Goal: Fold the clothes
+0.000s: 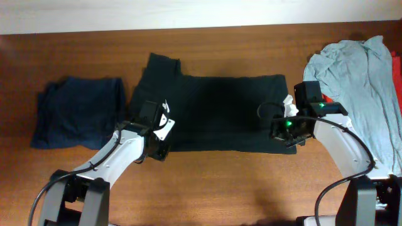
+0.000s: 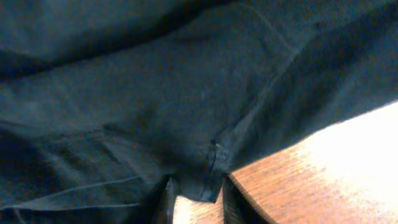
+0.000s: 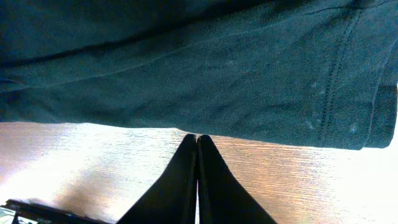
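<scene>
The clothes (image 1: pixel 213 110), a black T-shirt, lie spread and partly folded across the middle of the table. My left gripper (image 1: pixel 160 149) sits at the shirt's near-left corner. In the left wrist view its fingers (image 2: pixel 168 202) stand narrowly apart, and a corner of the black hem (image 2: pixel 202 183) fills the gap of the left gripper (image 2: pixel 196 190). My right gripper (image 1: pixel 287 145) hovers at the near-right corner. Seen from the right wrist, the right gripper (image 3: pixel 198 138) is shut, its tips above the wood by the shirt's near edge (image 3: pixel 205 93) with no cloth between them.
A dark navy garment (image 1: pixel 75 110) lies crumpled at the left. A light grey shirt (image 1: pixel 364 81) is heaped at the right, with a red one (image 1: pixel 397 63) at the far right edge. Bare brown table (image 1: pixel 220 188) runs along the front.
</scene>
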`<state>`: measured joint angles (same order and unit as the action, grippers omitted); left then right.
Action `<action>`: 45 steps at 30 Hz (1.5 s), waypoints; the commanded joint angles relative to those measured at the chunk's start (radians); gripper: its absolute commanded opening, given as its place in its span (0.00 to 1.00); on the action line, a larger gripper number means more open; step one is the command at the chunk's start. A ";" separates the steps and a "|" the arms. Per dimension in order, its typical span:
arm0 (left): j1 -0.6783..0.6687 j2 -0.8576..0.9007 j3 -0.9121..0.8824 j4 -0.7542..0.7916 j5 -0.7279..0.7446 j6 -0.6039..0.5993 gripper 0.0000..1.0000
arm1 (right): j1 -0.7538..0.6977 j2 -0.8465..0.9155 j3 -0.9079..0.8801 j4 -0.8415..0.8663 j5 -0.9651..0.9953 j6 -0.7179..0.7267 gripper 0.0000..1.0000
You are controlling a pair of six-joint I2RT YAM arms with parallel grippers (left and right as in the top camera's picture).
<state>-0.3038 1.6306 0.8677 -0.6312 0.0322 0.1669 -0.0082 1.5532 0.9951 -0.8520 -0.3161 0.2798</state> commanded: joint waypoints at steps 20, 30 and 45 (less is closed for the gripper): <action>-0.003 0.016 0.194 0.085 -0.105 0.038 0.00 | 0.002 -0.010 0.005 0.003 0.013 -0.011 0.04; -0.003 0.091 0.194 0.188 -0.108 0.108 0.00 | 0.002 -0.010 0.005 0.002 0.013 -0.011 0.04; 0.003 0.084 0.312 0.020 -0.236 0.000 0.79 | 0.002 -0.010 0.005 -0.013 0.013 -0.011 0.04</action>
<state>-0.3038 1.7264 1.1133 -0.5411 -0.1600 0.2531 -0.0086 1.5532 0.9951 -0.8616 -0.3122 0.2798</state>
